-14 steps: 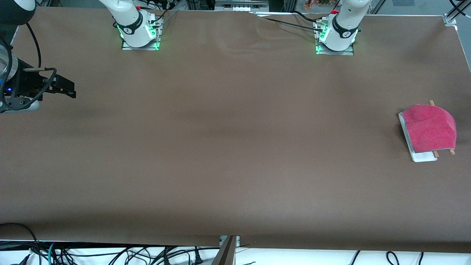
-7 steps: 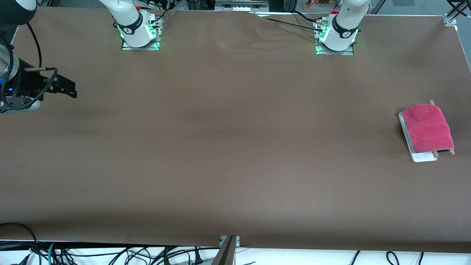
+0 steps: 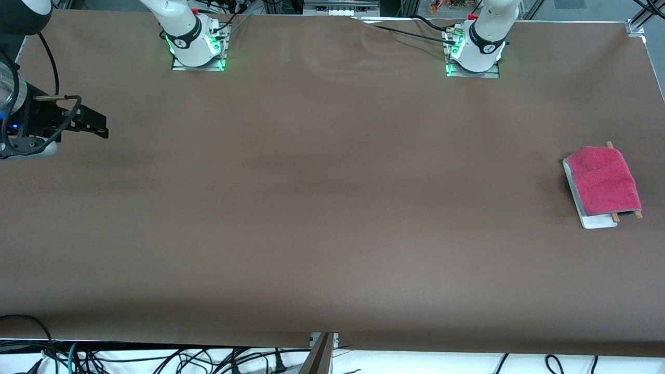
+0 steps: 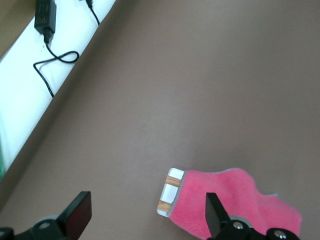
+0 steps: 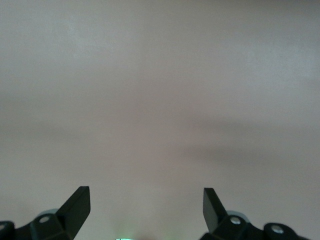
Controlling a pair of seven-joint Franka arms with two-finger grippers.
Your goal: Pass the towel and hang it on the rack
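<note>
The pink-red towel [image 3: 602, 179] lies draped over the rack [image 3: 597, 222] at the left arm's end of the table. The white base and the wooden rod ends [image 3: 638, 214] stick out from under it. In the left wrist view the towel [image 4: 222, 200] and the rack's end [image 4: 170, 192] lie below my left gripper [image 4: 146, 202], which is open, empty and high above them. The left gripper is out of the front view. My right gripper [image 3: 96, 126] is open and empty over the right arm's end of the table; its wrist view [image 5: 145, 195] shows only bare table.
The brown table cover [image 3: 332, 197] has nothing else on it. Cables [image 3: 156, 358] hang below the table edge nearest the front camera. Both arm bases [image 3: 197, 47] stand along the table edge farthest from the front camera.
The towel has settled flat on the rack; its bulging edge toward the table's end has dropped in. The right gripper has barely moved.
</note>
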